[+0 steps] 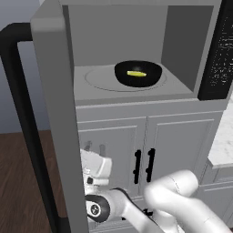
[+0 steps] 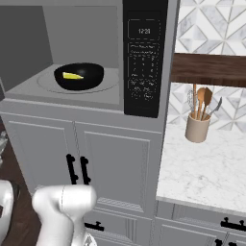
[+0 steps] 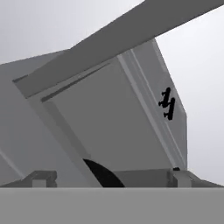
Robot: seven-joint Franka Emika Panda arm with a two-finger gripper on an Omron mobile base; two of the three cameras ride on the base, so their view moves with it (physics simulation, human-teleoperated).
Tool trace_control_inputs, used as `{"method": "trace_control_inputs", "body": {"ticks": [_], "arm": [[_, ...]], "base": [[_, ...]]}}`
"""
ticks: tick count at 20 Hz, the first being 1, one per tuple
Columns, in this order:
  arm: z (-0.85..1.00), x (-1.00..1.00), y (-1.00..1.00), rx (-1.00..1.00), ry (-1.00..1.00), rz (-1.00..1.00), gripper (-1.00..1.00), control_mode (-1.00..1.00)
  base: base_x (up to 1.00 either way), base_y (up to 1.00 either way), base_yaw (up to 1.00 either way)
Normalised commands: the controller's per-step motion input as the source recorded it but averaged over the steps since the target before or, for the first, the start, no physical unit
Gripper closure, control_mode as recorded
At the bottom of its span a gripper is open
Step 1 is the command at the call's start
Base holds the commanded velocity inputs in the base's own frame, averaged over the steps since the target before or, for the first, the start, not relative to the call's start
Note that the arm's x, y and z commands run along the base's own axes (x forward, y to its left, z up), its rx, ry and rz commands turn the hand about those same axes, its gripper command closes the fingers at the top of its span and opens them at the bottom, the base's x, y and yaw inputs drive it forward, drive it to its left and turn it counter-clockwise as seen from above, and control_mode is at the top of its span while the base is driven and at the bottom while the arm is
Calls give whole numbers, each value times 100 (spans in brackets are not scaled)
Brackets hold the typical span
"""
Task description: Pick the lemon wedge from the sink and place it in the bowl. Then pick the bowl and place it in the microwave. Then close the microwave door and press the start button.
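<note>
The microwave [image 1: 182, 54] stands open with its grey cavity bare to view. On the turntable sits the black bowl [image 1: 138, 73] [image 2: 79, 76], and the yellow lemon wedge [image 1: 136, 73] [image 2: 73, 76] lies inside it. The microwave door [image 1: 54, 113] is swung out to the left, edge-on, with its black handle [image 1: 18, 118] beyond. My gripper [image 1: 94, 149] [image 3: 111, 178] is low, just right of the door's lower edge, pointing up and open with nothing between its fingertips [image 3: 41, 178]. The black control panel [image 2: 144, 62] is on the microwave's right. The sink is out of view.
Grey cabinet doors with black handles [image 1: 143, 166] [image 2: 78, 169] are below the microwave. A marble counter [image 2: 206, 168] to the right holds a utensil holder [image 2: 198, 127]. Dark wood floor [image 1: 22, 182] lies left of the door.
</note>
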Motion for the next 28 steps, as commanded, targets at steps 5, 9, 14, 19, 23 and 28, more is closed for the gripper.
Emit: {"method": "trace_control_inputs", "body": {"ticks": [5, 9, 14, 19, 23, 28], "arm": [[-25, 8, 99, 0, -9, 8, -100, -100], [0, 13, 95, 0, -13, 10, -100, -100], [0, 7, 82, 0, -15, 12, -100, -100], [0, 0, 60, 0, -16, 7, -100, -100], [2, -31, 47, 0, -15, 0, -100, -100], [43, -31, 12, 3, -21, 0, -100, -100]], "base": [[0, 0, 0], [0, 0, 0], [0, 0, 0], [0, 0, 0], [0, 0, 0], [0, 0, 0]]}}
